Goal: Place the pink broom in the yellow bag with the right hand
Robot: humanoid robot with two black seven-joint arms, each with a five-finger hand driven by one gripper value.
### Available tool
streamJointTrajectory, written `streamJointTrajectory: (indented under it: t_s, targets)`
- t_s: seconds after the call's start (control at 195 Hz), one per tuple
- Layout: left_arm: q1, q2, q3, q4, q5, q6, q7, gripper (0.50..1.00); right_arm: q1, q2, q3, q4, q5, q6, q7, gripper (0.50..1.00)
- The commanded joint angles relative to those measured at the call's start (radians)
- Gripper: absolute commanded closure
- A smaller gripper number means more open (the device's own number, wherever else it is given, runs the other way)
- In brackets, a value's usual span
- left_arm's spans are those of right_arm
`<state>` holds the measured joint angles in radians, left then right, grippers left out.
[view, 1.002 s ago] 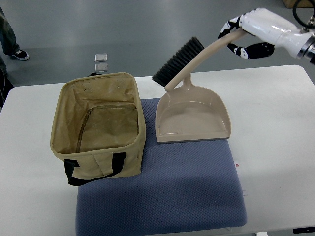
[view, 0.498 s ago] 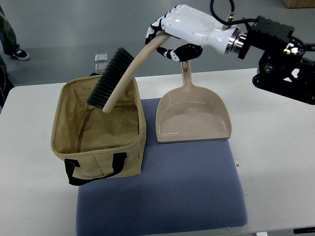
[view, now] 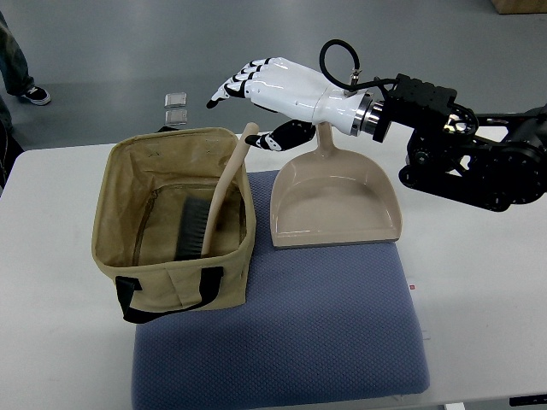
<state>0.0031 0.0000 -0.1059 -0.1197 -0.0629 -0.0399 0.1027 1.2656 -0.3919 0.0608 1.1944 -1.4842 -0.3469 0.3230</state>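
Pink broom (view: 214, 209) stands inside the yellow bag (view: 175, 224), bristles down, its handle tip leaning on the rim just below the right hand (view: 269, 90), whose fingers are spread and empty. Beside it lies a dustpan (view: 335, 203).

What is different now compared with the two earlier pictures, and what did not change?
The right robot hand carried the broom leftward from above the dustpan to the bag, lowered it in and let go. Its fingers are now spread above the handle tip, which leans on the bag's far right rim, brush end down inside. The dustpan, bag and blue mat stayed in place.
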Motion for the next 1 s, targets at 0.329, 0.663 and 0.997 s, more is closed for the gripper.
streamJointTrajectory:
  t_s: [0.329,0.663,0.997]
  targets:
    - [0.000,0.000,0.000,0.000,0.000,0.000,0.000,0.500,-0.124,-0.070,0.278,-0.055,0.073,0.095,0.008,0.640]
    - [0.000,0.000,0.000,0.000,0.000,0.000,0.000,0.500,-0.298,-0.114,0.617,-0.263,0.691,0.513,-0.001,0.640]
    - [0.000,0.000,0.000,0.000,0.000,0.000,0.000,0.500,-0.394,-0.076,0.625,-0.467,1.237,0.542,0.008,0.640]
